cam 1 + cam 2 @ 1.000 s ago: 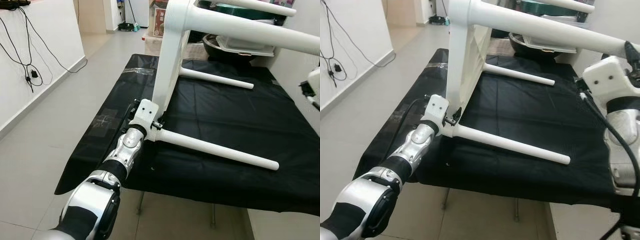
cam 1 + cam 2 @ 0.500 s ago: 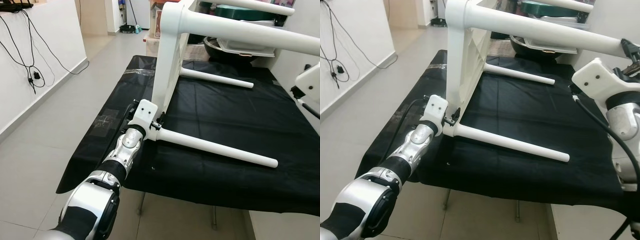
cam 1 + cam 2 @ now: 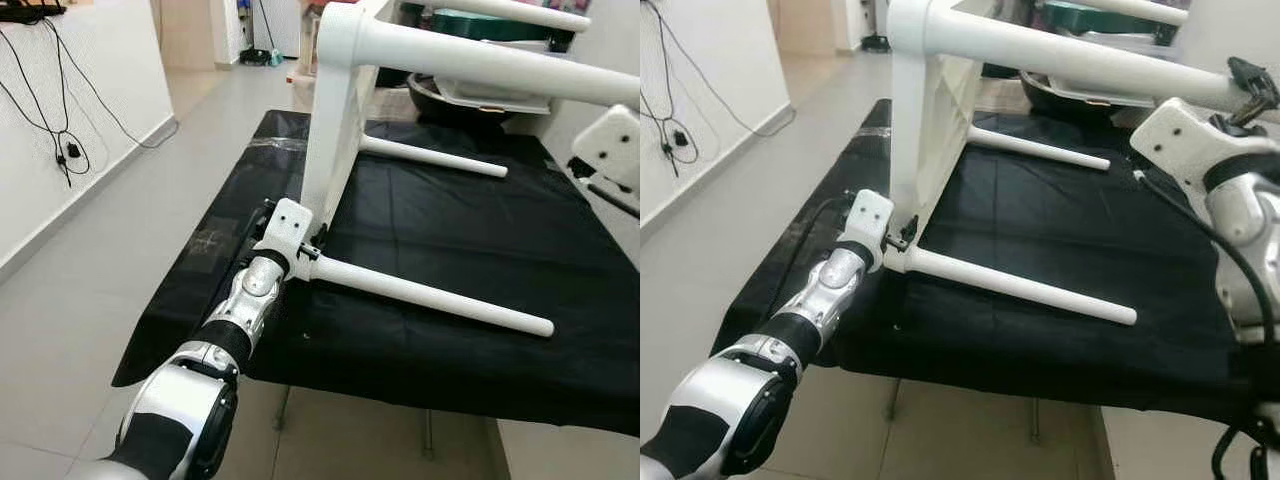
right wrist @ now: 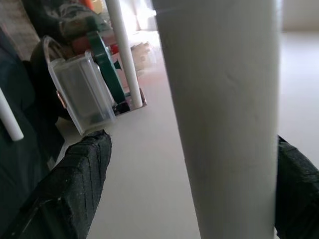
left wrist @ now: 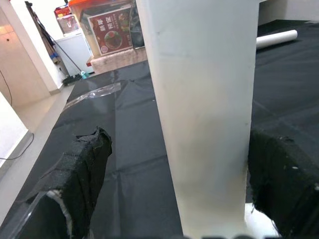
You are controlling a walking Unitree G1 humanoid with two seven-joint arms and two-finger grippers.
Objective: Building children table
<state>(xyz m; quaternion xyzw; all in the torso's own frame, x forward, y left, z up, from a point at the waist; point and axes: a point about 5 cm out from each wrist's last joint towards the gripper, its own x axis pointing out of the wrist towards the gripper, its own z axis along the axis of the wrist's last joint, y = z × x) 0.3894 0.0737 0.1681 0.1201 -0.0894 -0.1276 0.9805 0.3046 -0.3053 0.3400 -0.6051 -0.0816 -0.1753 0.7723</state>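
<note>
Children's table [image 3: 335,110], white, stands tipped on its side on the black-covered counter [image 3: 470,230]: top panel upright on its edge near the counter's left side, legs pointing toward the robot's right.

Left gripper [image 5: 174,199]: at the bottom edge of the panel, just beside the root of the lower near leg [image 3: 430,297]. In the left wrist view its fingers [image 5: 82,164] stand wide on either side of the white panel edge; whether the pads actually press it I cannot tell.

Right gripper [image 4: 189,194]: at the far end of the upper near leg [image 3: 1080,65], well above the counter. In the right wrist view its fingers [image 4: 75,184] flank the leg with visible gaps, so they look open around it rather than clamped.

Judgement on the step: the table appears to be being turned or steadied with legs already fitted. To do it well, close both grips before loading, keep the panel's lower edge on the counter as a pivot, and move the two arms together so the upper leg is not levered against its joint. The black cover may slip or bunch under the pivot edge.

Containers, all beyond the table at the counter's far end: a clear plastic box [image 4: 82,92], contents not discernible; a dark round basin [image 3: 470,105] with a pale tray resting across it; nothing inside can be made out.
</note>
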